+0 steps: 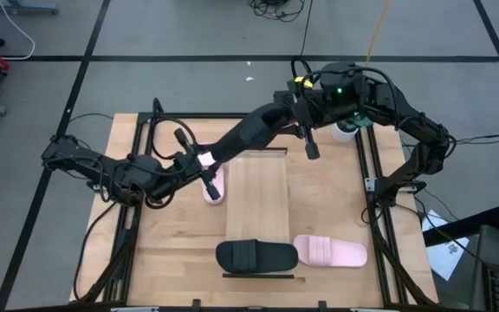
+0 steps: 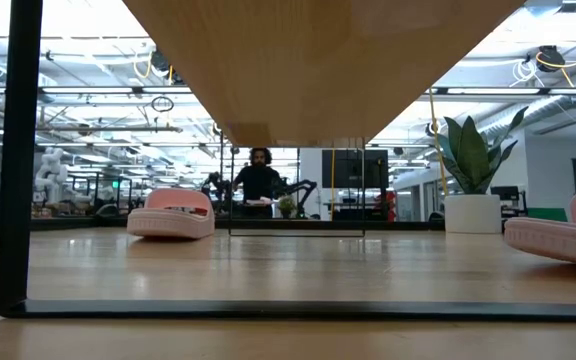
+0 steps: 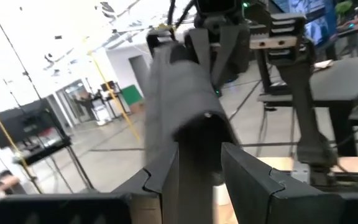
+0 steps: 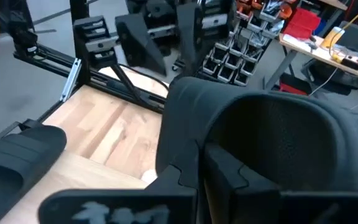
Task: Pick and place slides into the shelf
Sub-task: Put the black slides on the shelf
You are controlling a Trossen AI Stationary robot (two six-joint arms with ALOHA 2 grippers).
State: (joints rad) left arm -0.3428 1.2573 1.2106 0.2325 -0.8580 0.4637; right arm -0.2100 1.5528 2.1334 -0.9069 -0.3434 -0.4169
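Pale wood slats make up the shelf [image 1: 258, 191], which runs down the middle of the plywood table [image 1: 171, 251] between two dark rails. Only one slide lies on it. That is a black slide [image 1: 256, 256] set crosswise over the near end, strap up, with both ends sticking out past the shelf's long edges. The rest of the slats are bare.

A pink slide [image 1: 330, 251] lies on the table just beside that near end, on the right arm's side. Its end touches the black one. A second pink slide [image 1: 213, 186] sits on the table against the shelf's other long edge, farther back, directly under the left arm's wrist. The low view shows both pink ones resting on the wood, the far one [image 2: 171, 213] and the near one [image 2: 568, 235].

The fourth one, a raised black slide [image 1: 258, 130], hangs in the air over the far corner of the shelf, slanting between the two arms. The left pincer [image 1: 208, 163] is around one end of it but not yet closed, and its fingers [image 3: 253, 180] stand part open on either side of the dark rubber. The right pincer [image 1: 306, 106] is at the other end, clenched, with the strap of the raised slide [image 4: 272, 143] looming just past its fingers [image 4: 194, 171]. I cannot tell whether those fingers actually pinch the rubber or merely sit against it.
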